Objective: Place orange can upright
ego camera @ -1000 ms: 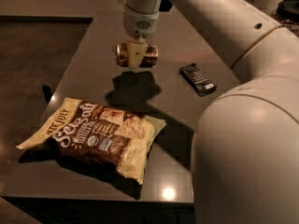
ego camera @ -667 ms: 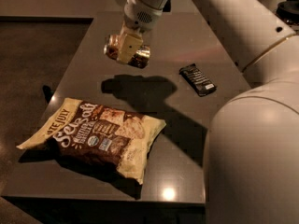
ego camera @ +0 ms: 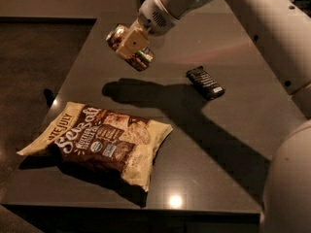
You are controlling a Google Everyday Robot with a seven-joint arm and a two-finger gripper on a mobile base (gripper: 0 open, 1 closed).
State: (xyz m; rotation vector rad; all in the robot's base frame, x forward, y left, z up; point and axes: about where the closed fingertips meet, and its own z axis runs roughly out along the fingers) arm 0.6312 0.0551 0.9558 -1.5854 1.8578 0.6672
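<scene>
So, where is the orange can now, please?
Camera view, upper left: the orange can is tilted in the gripper above the table, left of the black wrapper.

Orange can (ego camera: 142, 58): small metal drink can, orange-brown and gold. Held in the air above the far part of the surface (ego camera: 233, 144), tilted, not upright. Gripper (ego camera: 131, 42) at its middle, jaws closed on it.

Under end effector (ego camera: 130, 45) clasping orange can (ego camera: 143, 60), table (ego camera: 167, 108) seems bare between bag (ego camera: 102, 142), wrapper (ego camera: 205, 82).
</scene>
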